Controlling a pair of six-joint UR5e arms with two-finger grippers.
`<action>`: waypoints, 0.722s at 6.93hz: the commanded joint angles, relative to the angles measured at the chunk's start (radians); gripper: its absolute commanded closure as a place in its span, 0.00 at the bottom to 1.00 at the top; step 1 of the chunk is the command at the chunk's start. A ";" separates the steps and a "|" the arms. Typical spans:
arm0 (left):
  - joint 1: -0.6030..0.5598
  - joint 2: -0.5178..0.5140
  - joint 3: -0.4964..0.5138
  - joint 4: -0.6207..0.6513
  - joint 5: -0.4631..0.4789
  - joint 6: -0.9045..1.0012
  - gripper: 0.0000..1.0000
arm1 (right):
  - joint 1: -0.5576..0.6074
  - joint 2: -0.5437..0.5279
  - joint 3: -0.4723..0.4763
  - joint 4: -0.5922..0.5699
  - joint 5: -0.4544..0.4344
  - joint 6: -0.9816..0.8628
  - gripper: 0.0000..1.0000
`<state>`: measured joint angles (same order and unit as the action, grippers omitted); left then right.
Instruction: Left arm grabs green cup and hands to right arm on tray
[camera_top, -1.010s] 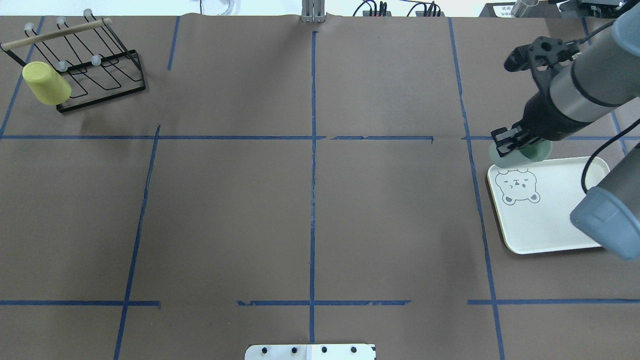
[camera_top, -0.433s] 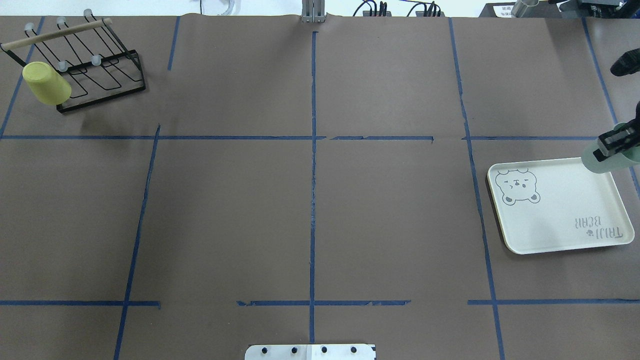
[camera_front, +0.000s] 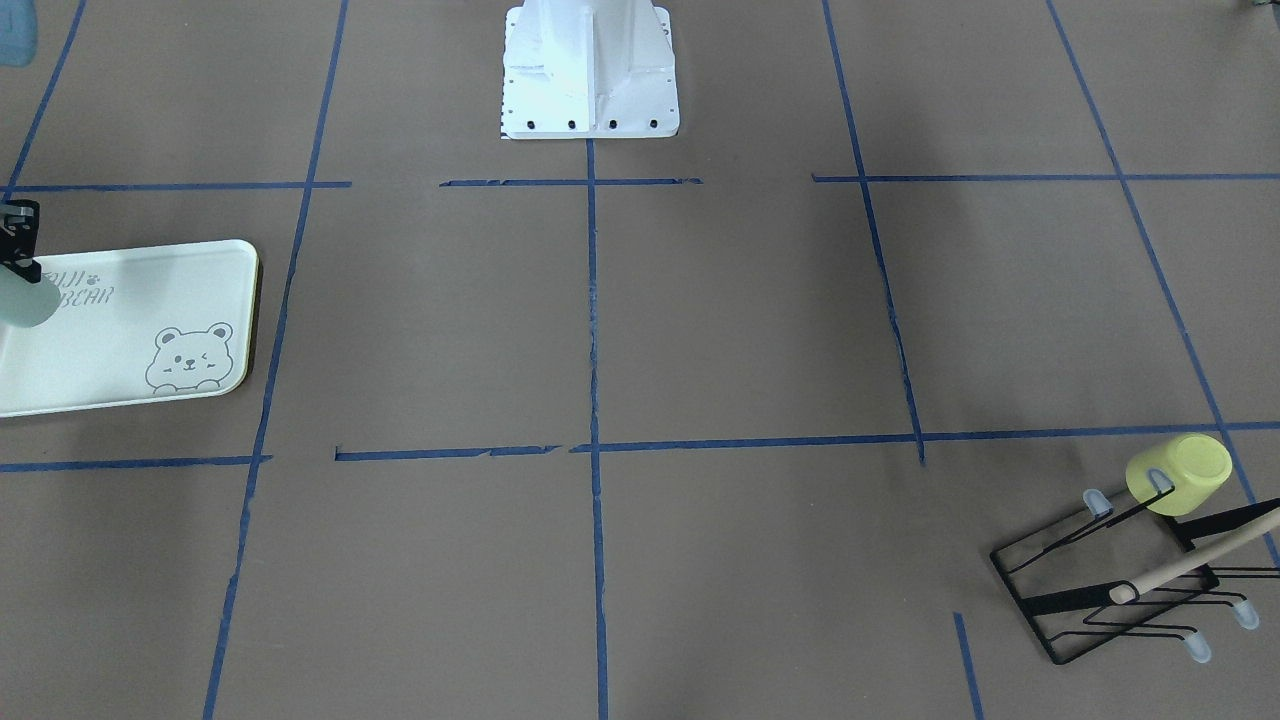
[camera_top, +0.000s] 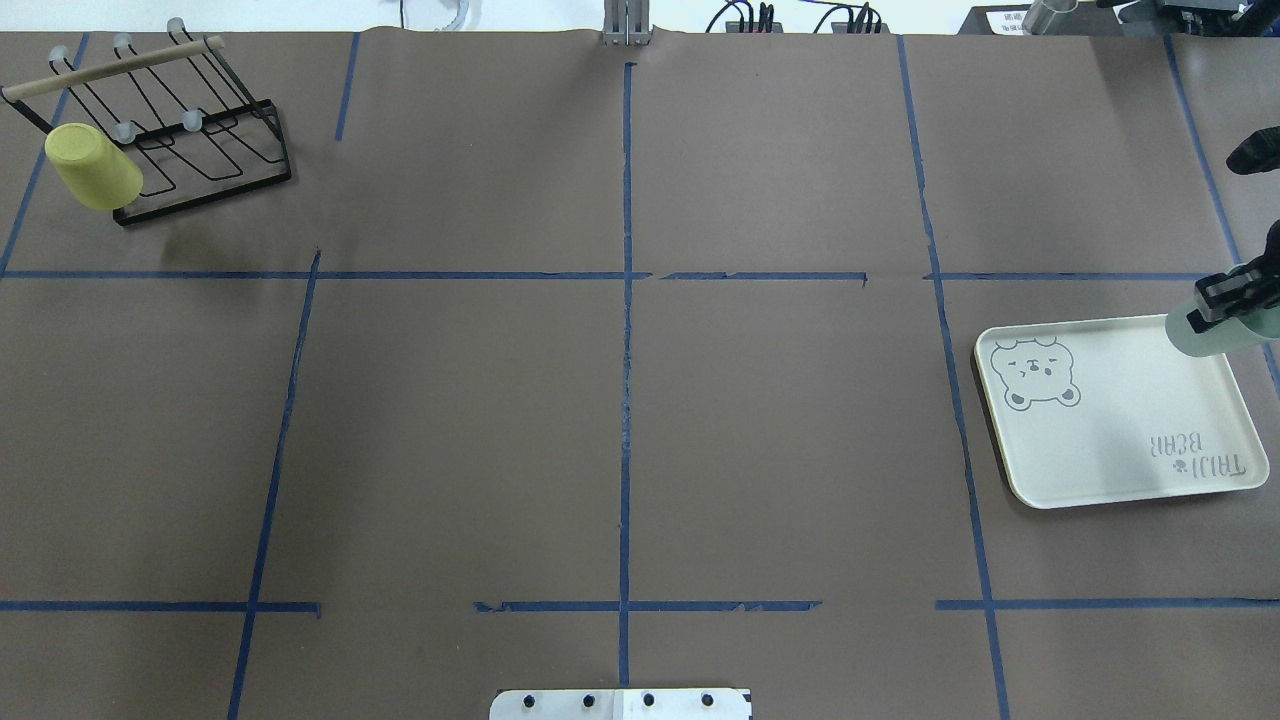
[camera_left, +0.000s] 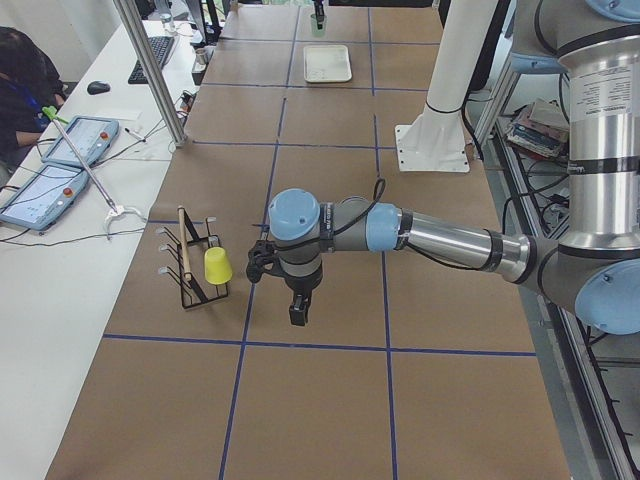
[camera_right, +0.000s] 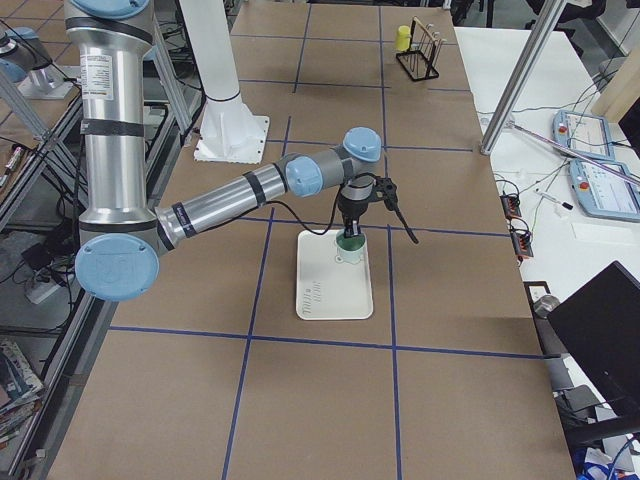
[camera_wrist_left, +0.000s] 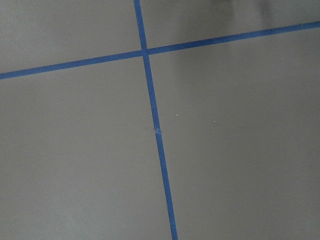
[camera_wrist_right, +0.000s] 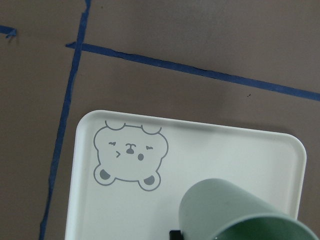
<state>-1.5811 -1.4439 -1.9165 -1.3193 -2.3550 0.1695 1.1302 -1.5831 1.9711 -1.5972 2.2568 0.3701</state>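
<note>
grip: right gripper (camera_top: 1213, 303), jaws closed on the rim wall of the green cup (camera_top: 1212, 340). the cup hangs base-down over the tray (camera_top: 1100, 440), beside the bear drawing (camera_wrist_right: 131, 155) and close to the tray's rim; whether it touches the tray cannot be told. advised move: lower straight, keep the cup level and inboard of the rim, and part the jaws only once the base sits flat. cup: pale mint, smooth, tapered, probably light and easily tipped. left gripper (camera_left: 298, 308), well apart near the wire rack (camera_left: 192, 270); its opening cannot be told.
</note>
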 joint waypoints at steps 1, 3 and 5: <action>0.000 0.000 0.011 -0.020 -0.001 -0.007 0.00 | -0.091 0.000 -0.043 0.097 -0.034 0.119 1.00; 0.000 0.007 0.010 -0.032 -0.019 -0.021 0.00 | -0.136 -0.012 -0.046 0.097 -0.072 0.119 1.00; 0.000 0.008 0.005 -0.032 -0.041 -0.030 0.00 | -0.191 -0.002 -0.084 0.098 -0.120 0.157 1.00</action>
<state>-1.5815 -1.4374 -1.9084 -1.3506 -2.3859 0.1443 0.9724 -1.5914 1.9051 -1.5004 2.1663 0.5030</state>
